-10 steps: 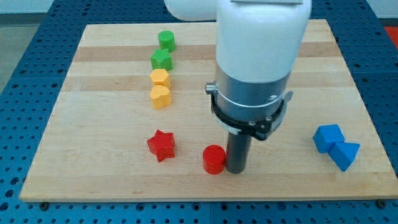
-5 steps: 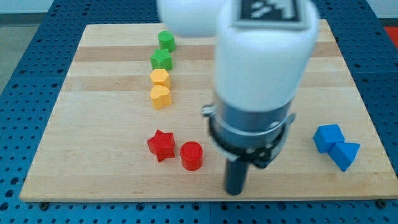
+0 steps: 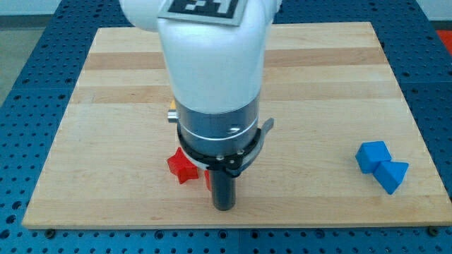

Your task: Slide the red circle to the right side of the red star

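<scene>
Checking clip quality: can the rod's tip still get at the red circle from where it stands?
Probably yes. My tip stands right against the red circle, of which only a sliver shows beside the red star; nothing lies between them.

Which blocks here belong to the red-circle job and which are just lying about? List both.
Job:
red star, just left of the arm
red circle, only a sliver showing beside the rod
my tip, just right of that sliver

Lying about:
two blue blocks, touching, at the view's right
yellow block, barely visible
</scene>
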